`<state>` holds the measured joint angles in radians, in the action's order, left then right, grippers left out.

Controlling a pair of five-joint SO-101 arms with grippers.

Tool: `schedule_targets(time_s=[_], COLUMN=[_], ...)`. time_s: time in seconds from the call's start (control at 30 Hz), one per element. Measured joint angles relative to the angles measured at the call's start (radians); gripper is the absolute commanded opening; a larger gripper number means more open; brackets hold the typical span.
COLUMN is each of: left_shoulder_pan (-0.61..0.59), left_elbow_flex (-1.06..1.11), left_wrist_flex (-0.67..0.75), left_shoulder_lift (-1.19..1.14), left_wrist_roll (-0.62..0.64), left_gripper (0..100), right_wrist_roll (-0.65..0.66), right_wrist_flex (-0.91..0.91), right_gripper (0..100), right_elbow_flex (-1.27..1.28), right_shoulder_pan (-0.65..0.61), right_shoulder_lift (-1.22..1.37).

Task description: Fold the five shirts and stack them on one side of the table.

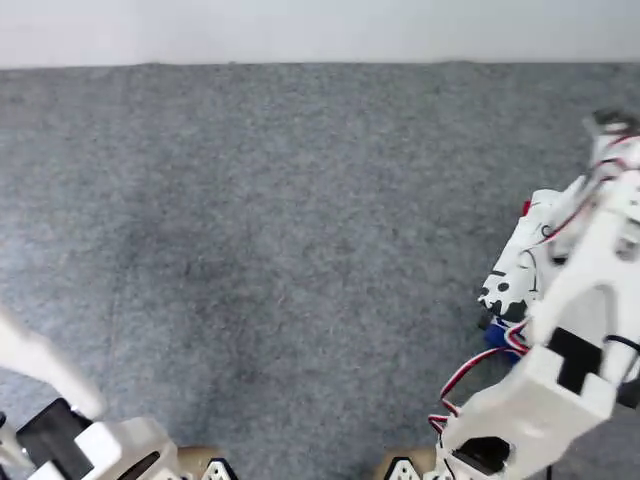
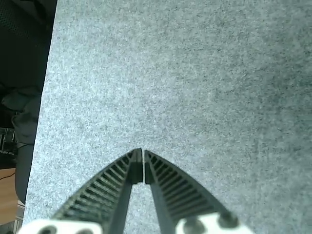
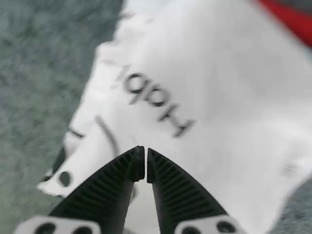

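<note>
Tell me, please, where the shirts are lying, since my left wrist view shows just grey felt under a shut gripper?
Observer: In the high view, a white cloth shirt with black print lies at the right edge of the grey felt-covered table, partly under the right arm.
Operator: Is anything else with it?
Observer: A blue piece of cloth peeks out from under the shirt's near edge.
Operator: And where is the right gripper?
Observer: The right gripper is over that white shirt, jaws shut with nothing between them.
</note>
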<state>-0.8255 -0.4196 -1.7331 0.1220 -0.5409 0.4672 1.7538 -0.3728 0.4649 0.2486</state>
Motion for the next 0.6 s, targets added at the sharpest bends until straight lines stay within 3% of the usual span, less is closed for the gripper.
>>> schedule_targets(time_s=[0.17, 0.3, 0.6], left_shoulder_pan=[0.000, 0.000, 0.000], left_elbow_flex=[0.000, 0.000, 0.000], left_wrist_flex=[-0.002, -0.002, -0.002], left_shoulder_lift=[0.000, 0.000, 0.000], left_wrist_roll=[0.000, 0.000, 0.000], left_gripper=[1, 1, 1], right_wrist_roll=[-0.025, -0.028, -0.028], right_wrist_flex=[-0.031, -0.166, -0.112], right_gripper=[1.0, 1.0, 1.0], right_elbow_flex=[0.213, 0.354, 0.222], right_shoulder_pan=[-0.035, -0.060, -0.052], right_shoulder_lift=[-0.015, 0.008, -0.063])
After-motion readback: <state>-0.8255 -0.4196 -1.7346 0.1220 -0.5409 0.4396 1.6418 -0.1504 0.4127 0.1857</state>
